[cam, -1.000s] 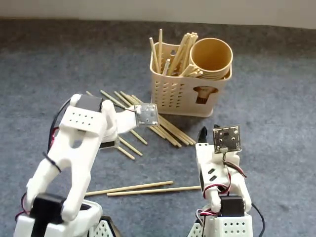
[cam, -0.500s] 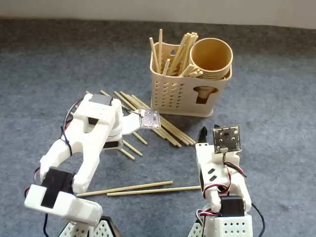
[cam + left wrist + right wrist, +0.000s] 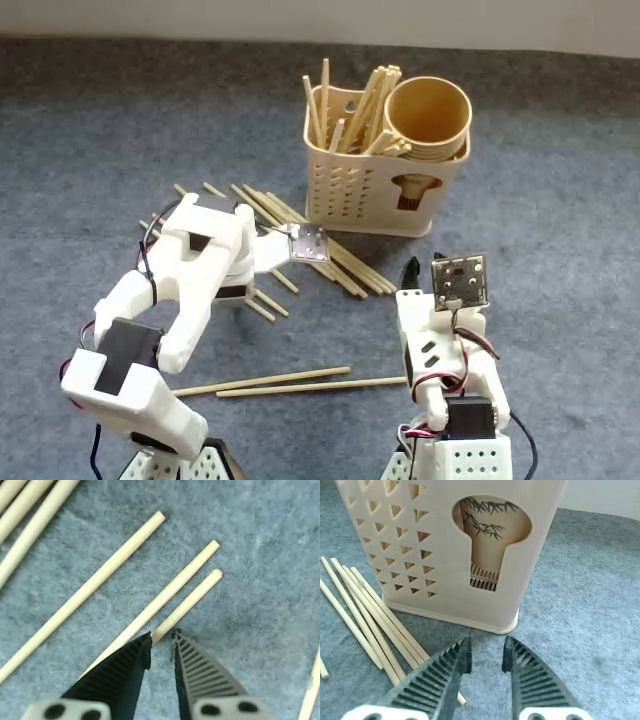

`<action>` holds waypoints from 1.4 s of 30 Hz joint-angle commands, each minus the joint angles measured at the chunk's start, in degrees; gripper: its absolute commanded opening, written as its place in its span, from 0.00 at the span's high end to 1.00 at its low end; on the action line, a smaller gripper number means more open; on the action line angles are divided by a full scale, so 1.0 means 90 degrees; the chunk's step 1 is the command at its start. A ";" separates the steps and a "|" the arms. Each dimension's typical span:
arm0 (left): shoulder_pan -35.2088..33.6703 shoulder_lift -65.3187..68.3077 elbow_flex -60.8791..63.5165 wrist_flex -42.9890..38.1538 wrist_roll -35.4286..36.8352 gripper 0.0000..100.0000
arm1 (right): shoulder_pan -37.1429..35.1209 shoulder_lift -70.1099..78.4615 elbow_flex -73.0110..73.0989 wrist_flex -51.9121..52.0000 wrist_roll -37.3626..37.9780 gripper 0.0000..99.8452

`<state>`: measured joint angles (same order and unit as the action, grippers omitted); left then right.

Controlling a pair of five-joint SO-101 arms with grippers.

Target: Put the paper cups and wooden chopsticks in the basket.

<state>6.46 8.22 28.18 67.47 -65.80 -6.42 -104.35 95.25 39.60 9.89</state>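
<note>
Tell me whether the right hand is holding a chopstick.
No, the right hand is open and empty, facing the basket wall.

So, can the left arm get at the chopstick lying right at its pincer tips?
Probably yes. The left pincer hangs open right at the near end of that chopstick, and nothing lies over it. One snag: a neighbouring chopstick lies close alongside and could get nipped too.

Cups [image 3: 428, 116] and chopsticks [image 3: 366, 98] stand in the basket [image 3: 350, 192]; loose chopsticks [image 3: 342, 264] lie before it.
</note>
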 commanded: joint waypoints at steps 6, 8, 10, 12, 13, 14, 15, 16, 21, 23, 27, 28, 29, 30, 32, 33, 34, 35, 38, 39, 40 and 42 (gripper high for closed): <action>-0.0063 0.0142 -0.0132 -0.0147 -0.0039 0.91 | -0.0181 -0.0063 0.0005 -0.0190 0.0068 0.88; -0.0063 0.0171 -0.0288 -0.0147 -0.0029 0.89 | -0.0200 -0.0063 0.0161 -0.0190 0.0059 0.88; -0.0083 0.0200 -0.0327 -0.0147 -0.0029 0.85 | -0.0200 -0.0063 0.0337 -0.0190 0.0059 0.88; -0.0083 0.0357 -0.0435 -0.0147 -0.0029 0.83 | -0.0171 -0.0063 0.0532 -0.0190 0.0059 0.88; -0.0073 0.0464 -0.0542 -0.0107 -0.0029 0.83 | -0.0171 -0.0063 0.0640 -0.0190 0.0059 0.88; -0.0073 0.0562 -0.0659 -0.0098 -0.0039 0.84 | -0.0171 -0.0044 0.0718 -0.0161 0.0029 0.88; -0.0063 0.0669 -0.0767 -0.0020 -0.0059 0.85 | -0.0171 -0.0034 0.0767 -0.0142 0.0029 0.88; -0.0063 0.0767 -0.0884 0.0137 -0.0078 0.85 | -0.0171 -0.0054 0.0806 -0.0073 0.0029 0.88; -0.0063 0.1109 -0.1275 0.0674 -0.0078 0.92 | -0.0171 -0.0063 0.0796 0.0376 0.0029 0.88; -0.0063 0.1138 -0.1255 0.0781 -0.0078 0.94 | -0.0171 -0.0063 0.0796 0.0669 0.0029 0.88; -0.0063 0.1109 -0.1197 0.0908 -0.0078 1.00 | -0.0181 -0.0063 0.0796 0.1226 0.0029 0.88; -0.0063 0.1109 -0.1109 0.0899 -0.0078 1.00 | -0.0181 -0.0063 0.0796 0.1314 0.0029 0.88; -0.0063 0.1099 -0.1040 0.0899 -0.0078 0.99 | -0.0181 -0.0063 0.0796 0.1392 0.0029 0.88; -0.0063 0.1089 -0.0991 0.0899 -0.0078 0.99 | -0.0181 -0.0063 0.0796 0.1490 0.0059 0.88; -0.0103 0.0991 -0.0923 0.0899 -0.0059 0.99 | -0.0190 -0.0063 0.0796 0.1744 0.0068 0.88; -0.0112 0.0864 -0.0845 0.0899 -0.0059 0.99 | -0.0200 -0.0063 0.0796 0.1871 0.0068 0.88; -0.0112 0.0718 -0.0728 0.0899 -0.0068 0.99 | -0.0210 -0.0063 0.0796 0.1988 0.0068 0.88; -0.0103 0.0542 -0.0581 0.0889 -0.0068 0.99 | -0.0210 -0.0063 0.0796 0.2115 0.0068 0.88; -0.0054 -0.0112 -0.0093 0.0860 -0.0059 0.99 | -0.0210 -0.0063 0.0796 0.2564 0.0068 0.88; -0.0054 -0.0347 0.0054 0.0860 -0.0049 0.99 | -0.0210 -0.0063 0.0796 0.2779 0.0068 0.88; -0.0054 -0.0571 0.0161 0.0860 -0.0049 0.99 | -0.0190 -0.0063 0.0796 0.2994 0.0068 0.88; -0.0093 -0.0991 0.0337 0.0860 -0.0039 0.99 | -0.0181 -0.0063 0.0796 0.3306 0.0068 0.88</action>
<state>6.20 8.04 28.44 74.77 -65.89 -7.82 -104.35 95.69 65.45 9.89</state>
